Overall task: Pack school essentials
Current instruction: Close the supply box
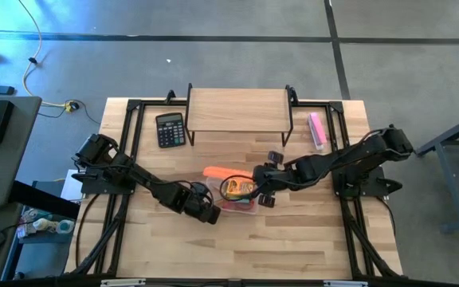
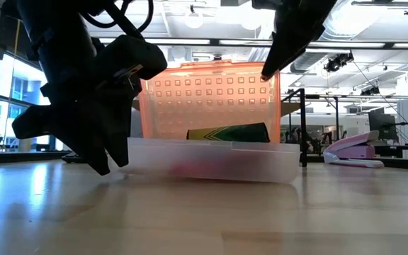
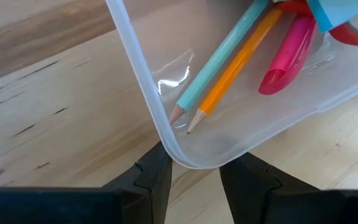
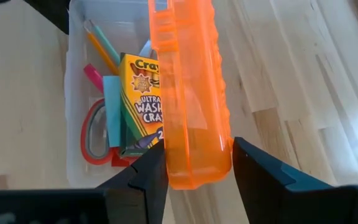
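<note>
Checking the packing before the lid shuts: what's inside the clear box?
Inside the clear box: crayon box, two pencils, pink pen, blue notepad, red scissor handle. Anything beneath the crayons is hidden.

A robotics lab is showing here: exposed ceiling ducts and lights are running overhead at twelve o'clock, workbenches standing at three o'clock.
</note>
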